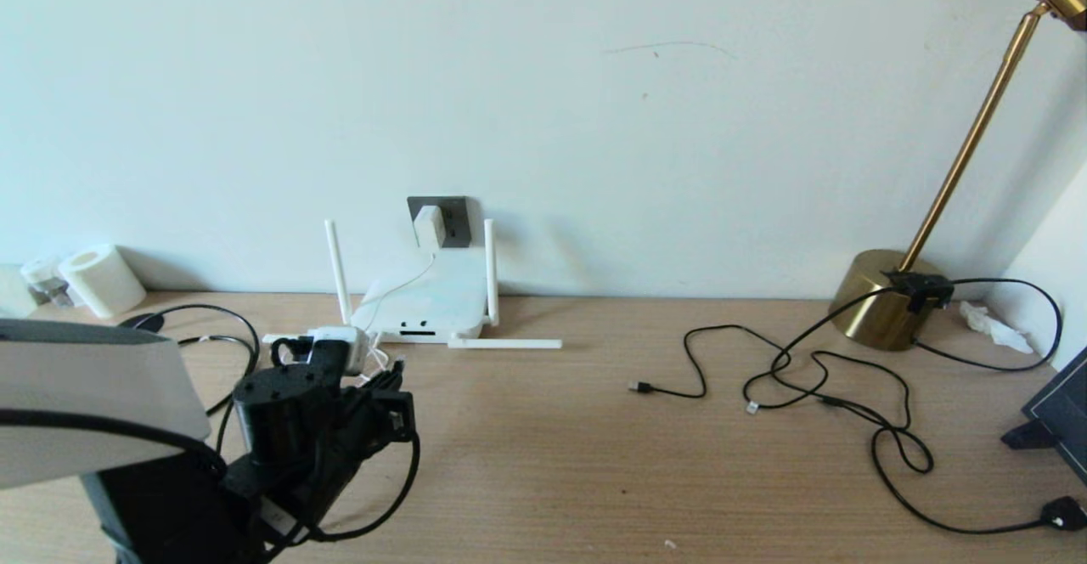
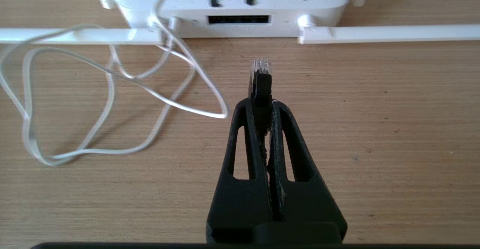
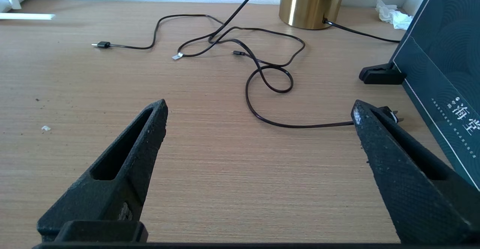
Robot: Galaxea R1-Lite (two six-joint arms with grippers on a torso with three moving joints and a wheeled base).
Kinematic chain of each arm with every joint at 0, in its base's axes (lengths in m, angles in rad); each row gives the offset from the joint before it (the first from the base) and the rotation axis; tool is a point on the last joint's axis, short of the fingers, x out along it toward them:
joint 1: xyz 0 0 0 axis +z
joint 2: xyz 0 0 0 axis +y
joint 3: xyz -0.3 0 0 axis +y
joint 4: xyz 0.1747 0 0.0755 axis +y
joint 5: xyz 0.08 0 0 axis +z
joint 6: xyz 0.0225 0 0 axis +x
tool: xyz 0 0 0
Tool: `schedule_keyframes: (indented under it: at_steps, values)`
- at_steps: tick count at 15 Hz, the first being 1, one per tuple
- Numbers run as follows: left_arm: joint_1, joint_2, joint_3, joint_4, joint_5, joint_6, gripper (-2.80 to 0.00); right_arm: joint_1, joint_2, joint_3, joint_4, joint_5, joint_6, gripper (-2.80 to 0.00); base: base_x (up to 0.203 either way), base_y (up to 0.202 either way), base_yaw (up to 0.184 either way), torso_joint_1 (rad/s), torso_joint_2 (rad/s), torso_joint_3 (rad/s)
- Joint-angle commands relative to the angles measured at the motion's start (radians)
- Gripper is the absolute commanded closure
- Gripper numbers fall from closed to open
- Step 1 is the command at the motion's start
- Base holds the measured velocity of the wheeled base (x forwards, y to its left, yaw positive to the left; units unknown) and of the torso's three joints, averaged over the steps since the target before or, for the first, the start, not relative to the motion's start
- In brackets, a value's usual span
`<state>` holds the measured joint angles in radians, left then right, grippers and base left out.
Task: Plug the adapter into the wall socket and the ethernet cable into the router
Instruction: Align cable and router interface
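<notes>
Broadly, the light wood-grain counter (image 1: 594, 462) runs along a pale wall, and a brass lamp with a round gold base (image 1: 883, 296) stands at its far right corner. Beside that, on the right edge, a dark teal box with white lettering (image 3: 442, 72) leans on a black stand.

Against the wall toward the far left sits the flat white rounded-square router (image 1: 425, 301), two slim antennas upright and two lying flat along its front edge; its dark ports (image 2: 239, 19) face the near edge. Above it on the wall is the dark grey square wall socket (image 1: 454, 217), with the small white rounded-cube adapter (image 1: 429, 224) seated in it and its thin white cord (image 2: 112, 91) trailing down in loose loops on the counter in front of the router.

At the left, the left hand (image 2: 262, 106) hovers low over the counter just before the router's front edge, its fingers pinched closed on the small black clip plug of the thick black ethernet cable (image 2: 259, 78). The clear plug tip points at the wide port, near it but apart from it.

Over the right part of the counter, the right hand (image 3: 258, 110) hangs with fingers spread wide, holding nothing. Thin black cables (image 1: 815, 377) lie tangled ahead of it, near the lamp.

A white paper roll (image 1: 100, 279) rests at the far left corner.
</notes>
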<state>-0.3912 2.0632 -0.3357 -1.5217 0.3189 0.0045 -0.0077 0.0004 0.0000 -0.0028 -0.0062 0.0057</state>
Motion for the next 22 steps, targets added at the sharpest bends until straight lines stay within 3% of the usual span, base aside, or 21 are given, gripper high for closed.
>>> schedule_keyframes:
  at_steps: [1,6,22]
  values:
    - [-0.020,-0.003,0.002,-0.008,0.002,-0.013,0.00,0.000,0.000,0.000,0.000,0.000,0.000,-2.80,0.000,0.000,0.000,0.000,0.00,0.000]
    - [-0.049,0.003,0.003,-0.008,-0.013,-0.093,0.00,0.000,0.000,0.000,0.000,0.000,0.000,-2.80,0.000,0.000,0.000,0.000,0.00,0.000]
    - [-0.039,0.091,-0.047,-0.008,-0.050,-0.107,0.00,0.000,0.000,0.000,0.000,0.000,0.000,-2.80,0.000,0.000,0.000,0.000,0.00,0.000]
